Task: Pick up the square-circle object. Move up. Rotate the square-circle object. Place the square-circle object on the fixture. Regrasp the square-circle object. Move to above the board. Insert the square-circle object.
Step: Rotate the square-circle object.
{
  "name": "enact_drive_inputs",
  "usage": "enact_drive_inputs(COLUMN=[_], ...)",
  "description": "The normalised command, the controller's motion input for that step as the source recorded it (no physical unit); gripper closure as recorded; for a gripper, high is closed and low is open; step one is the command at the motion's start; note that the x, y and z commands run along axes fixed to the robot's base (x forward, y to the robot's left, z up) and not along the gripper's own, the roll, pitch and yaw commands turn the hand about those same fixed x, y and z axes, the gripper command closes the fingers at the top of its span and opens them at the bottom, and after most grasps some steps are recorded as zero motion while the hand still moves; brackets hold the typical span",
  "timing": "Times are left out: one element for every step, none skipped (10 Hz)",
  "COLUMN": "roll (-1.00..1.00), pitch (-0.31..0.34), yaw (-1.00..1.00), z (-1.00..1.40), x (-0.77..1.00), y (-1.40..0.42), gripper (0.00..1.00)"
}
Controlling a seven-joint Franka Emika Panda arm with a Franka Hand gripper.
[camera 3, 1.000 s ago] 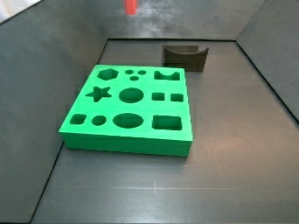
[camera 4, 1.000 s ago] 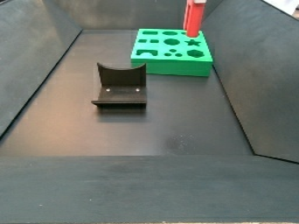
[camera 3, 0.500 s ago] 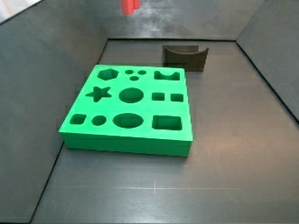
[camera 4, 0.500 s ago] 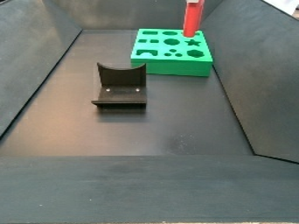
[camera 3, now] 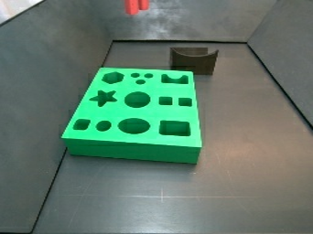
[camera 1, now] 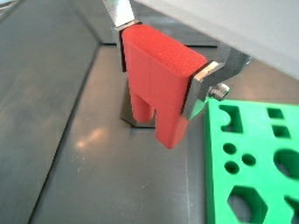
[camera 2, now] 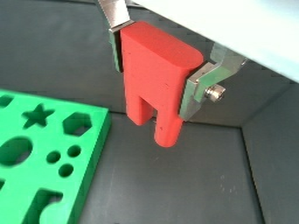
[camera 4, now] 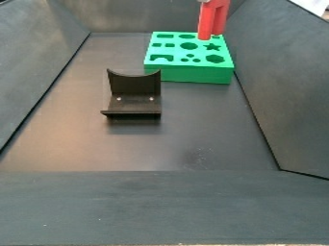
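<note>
The square-circle object is a red block with two prong legs pointing down. My gripper is shut on its upper body in both wrist views, silver fingers on either side. It hangs high in the air; in both side views only its lower part shows at the frame's top edge. The green board with many shaped holes lies on the floor; the object hangs beside and above its edge. The dark fixture stands apart, empty.
Dark sloping walls enclose the grey floor. The fixture also shows at the back in a side view. The board's edge shows in both wrist views.
The red object in the gripper has turned in place in a side view. The board and fixture have not moved.
</note>
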Motion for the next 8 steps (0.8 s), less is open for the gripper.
enact_drive_inputs(roll=[-0.04,-0.04,-0.05,-0.05,-0.06,-0.07,-0.07,-0.09], pitch=[0.011,0.012,0.013,0.015,0.016,0.019,0.02,0.025], yaw=[-1.0,-1.0,-1.0,-1.0,-1.0,-1.0,-1.0,-1.0], z=[0.0,0.0,0.0,0.0,0.0,0.0,0.0,0.0], x=[0.0,0.0,0.0,0.0,0.0,0.0,0.0,0.0], y=[0.0,0.0,0.0,0.01,0.01,0.01,0.01,0.01], gripper=[1.0,1.0,1.0,1.0,1.0,1.0,1.0,1.0])
